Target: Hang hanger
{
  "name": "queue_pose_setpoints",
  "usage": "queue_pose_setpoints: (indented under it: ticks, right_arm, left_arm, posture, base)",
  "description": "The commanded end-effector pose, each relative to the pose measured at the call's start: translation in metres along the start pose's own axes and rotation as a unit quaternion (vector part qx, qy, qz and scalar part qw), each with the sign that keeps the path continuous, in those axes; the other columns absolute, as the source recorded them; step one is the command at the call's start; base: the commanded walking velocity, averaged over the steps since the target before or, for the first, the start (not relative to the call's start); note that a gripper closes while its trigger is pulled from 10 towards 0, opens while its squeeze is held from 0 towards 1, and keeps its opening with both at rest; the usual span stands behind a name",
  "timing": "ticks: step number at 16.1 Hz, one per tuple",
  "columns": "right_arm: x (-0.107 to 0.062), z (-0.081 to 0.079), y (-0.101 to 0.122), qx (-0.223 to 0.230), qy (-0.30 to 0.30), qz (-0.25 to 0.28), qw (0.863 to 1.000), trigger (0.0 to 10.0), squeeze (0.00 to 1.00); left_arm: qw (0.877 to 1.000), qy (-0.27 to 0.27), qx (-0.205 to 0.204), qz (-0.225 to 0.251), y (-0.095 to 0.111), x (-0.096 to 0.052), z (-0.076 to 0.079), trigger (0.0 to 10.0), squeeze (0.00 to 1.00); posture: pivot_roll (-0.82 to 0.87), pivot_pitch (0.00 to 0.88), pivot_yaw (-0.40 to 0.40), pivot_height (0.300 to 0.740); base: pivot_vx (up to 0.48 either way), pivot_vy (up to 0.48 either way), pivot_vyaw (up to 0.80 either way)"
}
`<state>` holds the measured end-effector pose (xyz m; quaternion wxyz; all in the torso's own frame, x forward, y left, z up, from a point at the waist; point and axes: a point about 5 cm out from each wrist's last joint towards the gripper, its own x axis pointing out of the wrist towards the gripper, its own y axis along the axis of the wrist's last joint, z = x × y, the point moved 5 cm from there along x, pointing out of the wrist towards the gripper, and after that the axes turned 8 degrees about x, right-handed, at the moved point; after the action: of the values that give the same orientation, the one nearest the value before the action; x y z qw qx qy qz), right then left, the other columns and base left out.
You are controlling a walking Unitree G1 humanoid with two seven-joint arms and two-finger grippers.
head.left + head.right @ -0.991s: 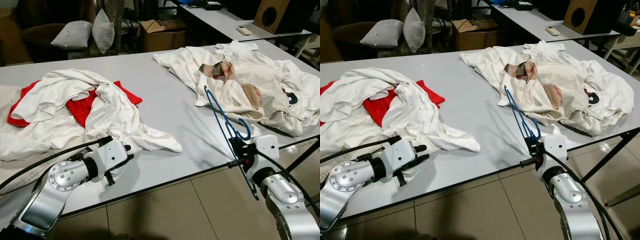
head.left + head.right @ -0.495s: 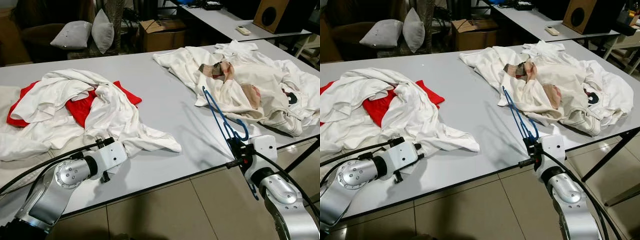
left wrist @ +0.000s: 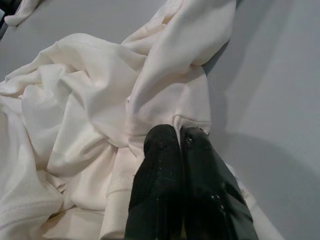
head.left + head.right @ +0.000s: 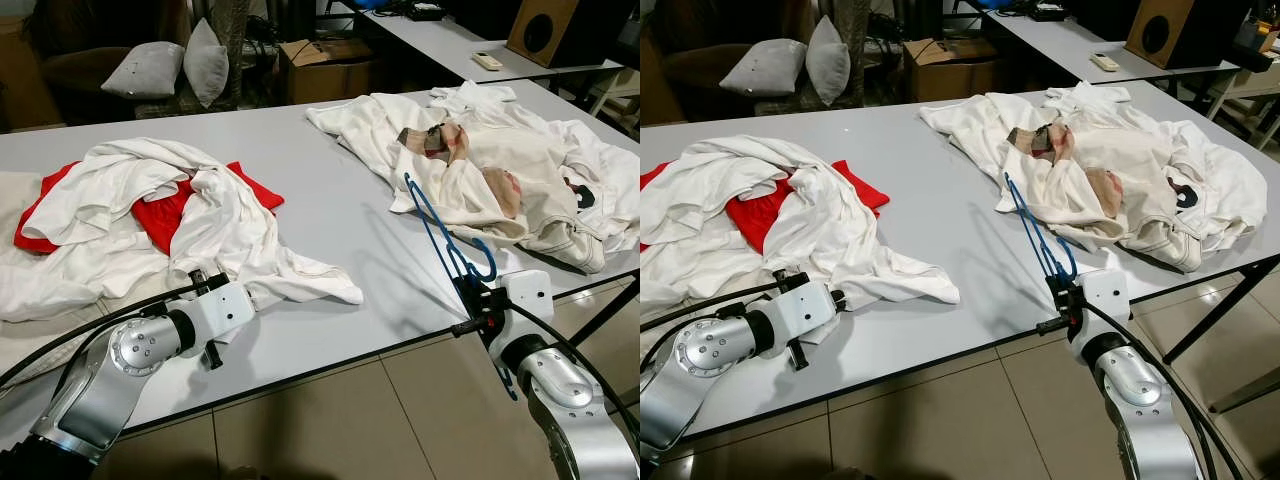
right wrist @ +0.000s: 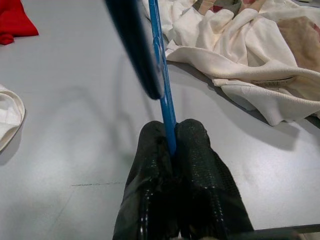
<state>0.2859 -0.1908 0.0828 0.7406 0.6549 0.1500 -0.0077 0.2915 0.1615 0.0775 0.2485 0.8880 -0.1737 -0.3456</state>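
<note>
Blue hanger: thin blue wire hanger held up at an angle over the near edge of the grey table, hook end near the right gripper, long bar leaning up and away toward the right clothes pile.
Right gripper: right gripper clamped tight on the hanger wire; both black fingers pressed together with the blue rod between them. Sits just at the table's front edge.
Left gripper: left gripper pinched closed on a fold of the white garment, at the near tip of the left pile. Cloth bunched right at the fingertips.
Left pile: white garments over a red garment, spread on the table's left side.
Right pile: white clothes with printed patches, heaped at the table's right end, touching nothing held.
Step in hand (judgement): looks like getting a garment onto the hanger, one arm on cloth, one on hanger.
How to do it well: keep the pinch on the cloth edge, lift enough to open the neck or hem, bring the hanger's free end in low and level. Don't drag the whole pile.
Risk: thin wire could twist in the grip; a single fold may slip out.
Background: cushions, cardboard box, speaker behind; not involved.
</note>
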Motion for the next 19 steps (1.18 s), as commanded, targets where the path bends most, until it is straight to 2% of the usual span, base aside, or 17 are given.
queue_pose_setpoints:
  ticks: [1,3,5,6,7,8,9,10,11,12,13,14,15,16,17,18,19]
  right_arm:
    - [0.002,-0.002,-0.007,0.0,0.004,-0.014,1.0,10.0,0.0]
    - [0.002,-0.002,-0.007,0.001,0.004,-0.013,1.0,10.0,0.0]
    - [0.002,-0.002,-0.007,0.001,0.003,-0.012,1.0,10.0,0.0]
    - [0.003,-0.002,-0.007,0.002,0.003,-0.012,1.0,10.0,0.0]
    - [0.003,-0.002,-0.007,0.002,0.004,-0.012,1.0,10.0,0.0]
    - [0.004,-0.002,-0.007,0.002,0.005,-0.012,1.0,10.0,0.0]
    - [0.005,-0.003,-0.007,0.002,0.006,-0.012,1.0,10.0,0.0]
    - [0.007,-0.004,-0.007,0.004,0.008,-0.011,1.0,10.0,0.0]
    - [0.008,-0.006,-0.007,0.005,0.01,-0.011,1.0,10.0,0.0]
    - [0.008,-0.007,-0.008,0.006,0.011,-0.011,1.0,10.0,0.0]
    - [0.008,-0.007,-0.008,0.006,0.011,-0.01,1.0,10.0,0.0]
    - [0.008,-0.009,-0.008,0.007,0.012,-0.01,1.0,10.0,0.0]
    - [0.008,-0.009,-0.009,0.007,0.013,-0.01,1.0,10.0,0.0]
    - [0.008,-0.009,-0.009,0.008,0.013,-0.01,1.0,10.0,0.0]
    - [0.008,-0.01,-0.009,0.008,0.014,-0.01,1.0,10.0,0.0]
    - [0.008,-0.012,-0.01,0.008,0.017,-0.011,1.0,10.0,0.0]
    - [0.009,-0.012,-0.01,0.008,0.018,-0.011,1.0,10.0,0.0]
  left_arm:
    - [1.0,0.008,0.005,0.002,0.001,-0.001,-0.006,0.0,0.0]
    - [1.0,0.011,0.002,0.012,0.003,-0.004,-0.01,0.0,0.0]
    - [0.999,0.002,-0.005,0.05,0.014,-0.011,-0.013,0.0,0.0]
    - [0.994,-0.009,-0.021,0.105,0.031,-0.027,-0.025,0.0,0.0]
    - [0.993,0.001,-0.019,0.12,0.034,-0.036,-0.039,0.0,0.0]
    - [0.991,0.058,-0.009,0.12,0.033,-0.05,-0.073,0.0,0.0]
    - [0.989,0.089,-0.005,0.121,0.032,-0.059,-0.092,0.0,0.0]
    - [0.979,0.162,0.009,0.126,0.034,-0.088,-0.136,0.0,0.0]
    - [0.965,0.223,0.027,0.132,0.036,-0.118,-0.169,0.0,0.0]
    - [0.957,0.256,0.036,0.133,0.035,-0.135,-0.185,0.0,0.0]
    - [0.953,0.271,0.038,0.133,0.034,-0.143,-0.191,0.0,0.0]
    - [0.936,0.334,0.037,0.101,0.017,-0.169,-0.213,0.0,0.0]
    - [0.944,0.322,0.036,0.063,-0.002,-0.173,-0.209,0.0,0.0]
    - [0.951,0.306,0.027,0.039,-0.013,-0.17,-0.203,0.0,0.0]
    - [0.96,0.281,0.012,-0.001,-0.033,-0.162,-0.19,0.0,0.0]
    - [0.967,0.252,-0.011,-0.047,-0.058,-0.151,-0.171,0.0,0.0]
    - [0.967,0.243,-0.024,-0.078,-0.073,-0.146,-0.162,0.0,0.0]
  posture:
    - [0.04,0.0,-0.009,0.74]
    - [0.04,0.0,-0.007,0.74]
    - [0.05,0.0,-0.009,0.74]
    - [0.06,0.0,-0.015,0.74]
    - [0.06,0.0,-0.016,0.74]
    - [0.07,0.0,-0.018,0.74]
    - [0.07,0.0,-0.018,0.74]
    - [0.08,0.0,-0.019,0.74]
    - [0.08,0.0,-0.019,0.74]
    - [0.08,0.0,-0.019,0.74]
    - [0.08,0.0,-0.019,0.74]
    - [0.09,0.0,-0.019,0.74]
    - [0.09,0.0,-0.019,0.74]
    - [0.09,0.0,-0.019,0.74]
    - [0.09,0.0,-0.019,0.74]
    - [0.09,0.0,-0.023,0.74]
    - [0.09,0.0,-0.023,0.74]
  base:
    - [0.0,0.0,0.0]
    - [0.0,0.0,0.0]
    - [0.0,0.0,0.0]
    - [0.0,0.0,0.0]
    - [0.0,0.0,0.0]
    - [0.0,0.0,0.0]
    - [0.0,0.0,0.0]
    - [0.0,0.0,0.0]
    - [0.0,0.0,0.0]
    - [0.0,0.0,0.0]
    - [0.0,0.0,0.0]
    - [0.0,0.0,0.0]
    - [0.0,0.0,0.0]
    - [0.0,0.0,0.0]
    - [0.0,0.0,0.0]
    - [0.0,0.0,0.0]
    - [0.0,0.0,0.0]
